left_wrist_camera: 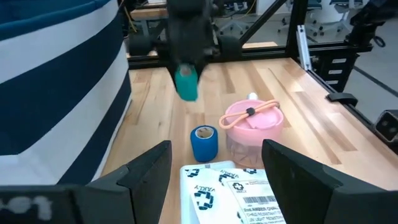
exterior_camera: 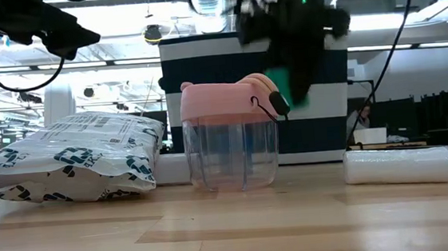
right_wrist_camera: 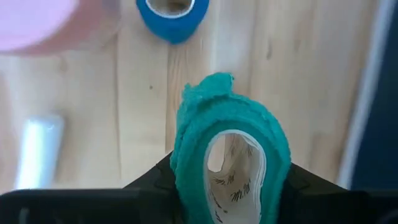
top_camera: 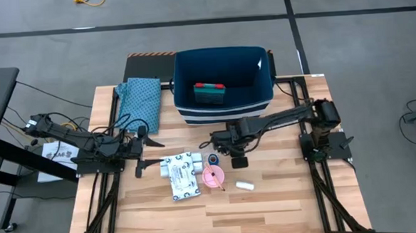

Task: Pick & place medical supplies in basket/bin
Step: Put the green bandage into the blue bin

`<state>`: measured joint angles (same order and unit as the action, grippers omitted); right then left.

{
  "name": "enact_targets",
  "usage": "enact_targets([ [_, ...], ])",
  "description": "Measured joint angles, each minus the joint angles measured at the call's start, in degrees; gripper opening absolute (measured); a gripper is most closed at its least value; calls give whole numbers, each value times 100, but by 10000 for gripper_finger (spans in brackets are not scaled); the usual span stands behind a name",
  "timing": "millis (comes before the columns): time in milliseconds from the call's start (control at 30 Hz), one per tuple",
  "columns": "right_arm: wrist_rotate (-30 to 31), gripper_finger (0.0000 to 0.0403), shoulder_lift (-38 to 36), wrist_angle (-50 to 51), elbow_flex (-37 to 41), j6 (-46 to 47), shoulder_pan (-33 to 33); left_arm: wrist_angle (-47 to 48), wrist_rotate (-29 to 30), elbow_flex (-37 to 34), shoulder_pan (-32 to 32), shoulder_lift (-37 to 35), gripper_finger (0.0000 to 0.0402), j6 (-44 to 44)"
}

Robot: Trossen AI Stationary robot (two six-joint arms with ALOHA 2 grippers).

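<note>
One teal-and-red box [top_camera: 210, 93] lay in the striped navy fabric bin [top_camera: 264, 99]; the right gripper [right_wrist_camera: 227, 177] clasped a teal bandage roll [right_wrist_camera: 227, 149]; five supplies remained.

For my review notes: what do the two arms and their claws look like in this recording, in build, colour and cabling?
Both arms are matte black, jointed and slim, mounted on black frame rails at the table's side edges. Loose black cables trail from the left arm's base. The left claw has two broad, flat black fingers with angled edges. The right claw is black too, its fingers showing as dark wedges. A green light glows on the right arm in the low view.
</note>
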<state>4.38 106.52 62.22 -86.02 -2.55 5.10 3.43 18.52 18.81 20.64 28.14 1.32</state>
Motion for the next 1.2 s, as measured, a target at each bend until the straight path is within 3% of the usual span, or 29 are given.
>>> enact_targets([
  [300, 99, 130, -158, 891, -1997, -18, -21, -55, -32, 0, 2, -2, 241, 1],
  [633, 1944, 131, -227, 908, -4363, -1397, -453, -97, -27, 0, 2, -1, 241, 171],
  [833, 2275, 130, -230, 714, -4909, -2152, -1326, -181, -24, 0, 2, -2, 241, 297],
  [933, 1960, 132, -200, 675, -4871, -2384, -1960, -182, -23, 0, 2, -2, 241, 400],
  [1100, 237, 133, 131, 681, -4867, -2427, -3086, -238, -21, 0, 2, -2, 241, 506],
  [1200, -277, 133, 524, 668, -4878, -2404, -3566, -356, -17, 0, 2, -1, 241, 518],
])
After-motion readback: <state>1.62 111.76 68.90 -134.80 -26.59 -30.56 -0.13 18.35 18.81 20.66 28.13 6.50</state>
